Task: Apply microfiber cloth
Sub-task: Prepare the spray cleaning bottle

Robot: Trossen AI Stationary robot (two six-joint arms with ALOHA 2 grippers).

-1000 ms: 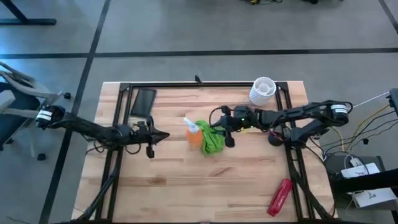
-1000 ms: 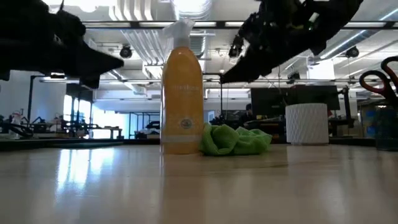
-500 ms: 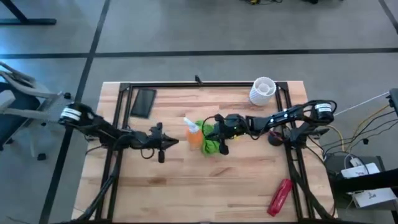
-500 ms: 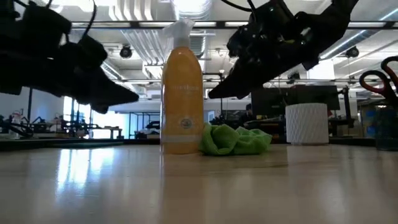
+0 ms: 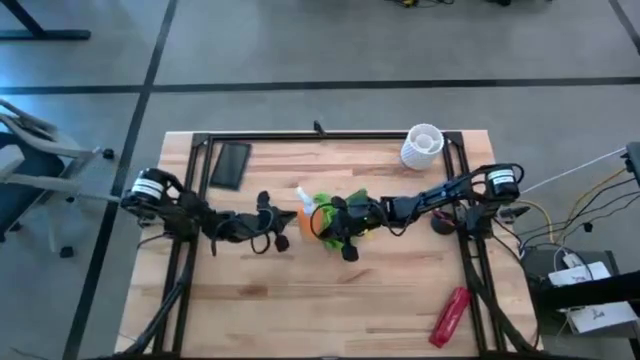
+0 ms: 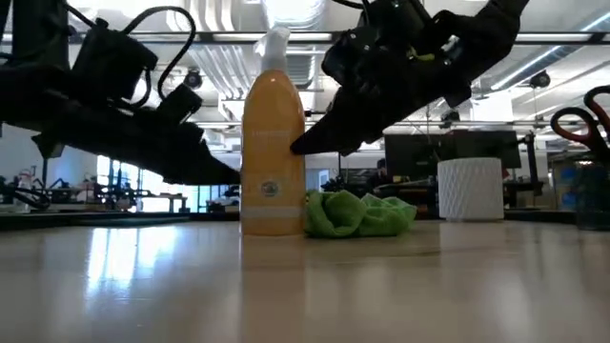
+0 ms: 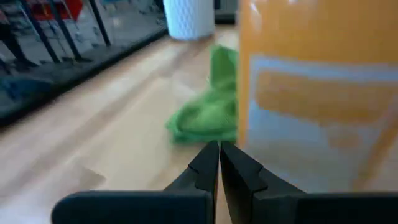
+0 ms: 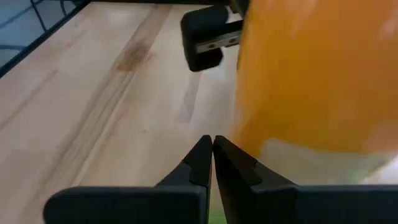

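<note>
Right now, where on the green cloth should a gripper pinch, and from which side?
Pinch the raised folds of the microfiber cloth from above, on its side away from the orange spray bottle: it lies crumpled flat, and the bottle stands hard against its other edge.

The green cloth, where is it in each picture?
High view: the crumpled lime-green microfiber cloth lies mid-table, partly under the right arm.
Low view: on the table, at the middle, just right of the bottle.
Left wrist view: beyond the shut pincer, beside the bottle.
Right wrist view: I cannot make it out.
Shared landmark: the orange plastic spray bottle, right next to it.
</note>
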